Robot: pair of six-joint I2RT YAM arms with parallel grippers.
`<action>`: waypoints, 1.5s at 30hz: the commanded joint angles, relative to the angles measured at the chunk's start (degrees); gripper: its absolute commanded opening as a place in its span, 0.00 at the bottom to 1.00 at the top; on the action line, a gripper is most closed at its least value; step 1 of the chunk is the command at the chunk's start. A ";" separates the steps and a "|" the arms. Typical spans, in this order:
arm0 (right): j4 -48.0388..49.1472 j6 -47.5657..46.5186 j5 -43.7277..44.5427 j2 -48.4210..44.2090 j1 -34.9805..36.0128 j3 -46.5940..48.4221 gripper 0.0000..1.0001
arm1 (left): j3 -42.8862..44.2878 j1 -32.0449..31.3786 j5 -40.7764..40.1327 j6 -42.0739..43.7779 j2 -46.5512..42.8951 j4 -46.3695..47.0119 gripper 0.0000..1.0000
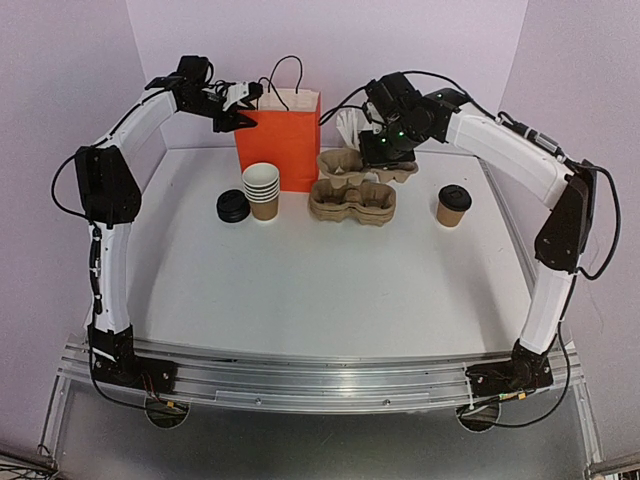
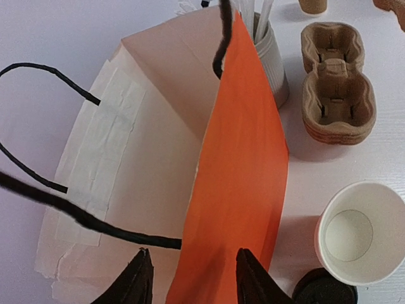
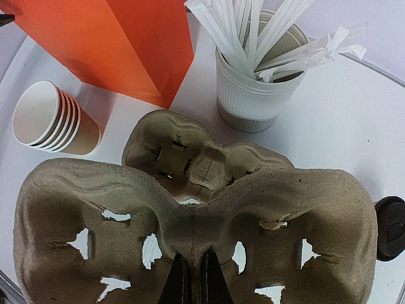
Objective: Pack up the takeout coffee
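The left tool (image 2: 196, 280) stood partly open astride the front wall of the orange bag (image 1: 285, 135), one finger inside and one outside. The right tool (image 3: 194, 278) was pinched shut on the middle ridge of a pulp carrier (image 3: 190, 215). Farther right, the takeout coffee (image 1: 453, 205) stood upright on the surface (image 1: 330, 290), well apart.

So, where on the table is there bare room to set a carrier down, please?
The near half of the table is bare, in front of the row of things. A smaller gap lies between the carrier stack and the takeout coffee. It is crowded around the orange bag, cup stack and lids.
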 commanded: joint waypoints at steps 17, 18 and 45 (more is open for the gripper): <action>0.53 -0.85 1.38 -2.25 -0.10 2.78 0.00 | -7.05 0.05 -1.96 0.27 -12.43 8.19 0.00; 0.55 -0.66 1.47 -2.43 -0.10 3.00 0.00 | -7.44 0.07 -2.33 0.12 -13.60 9.03 0.00; 0.45 17.25 11.31 -26.56 -0.10 -8.90 0.00 | -22.14 -19.65 -3.34 -22.94 -52.12 -13.91 0.00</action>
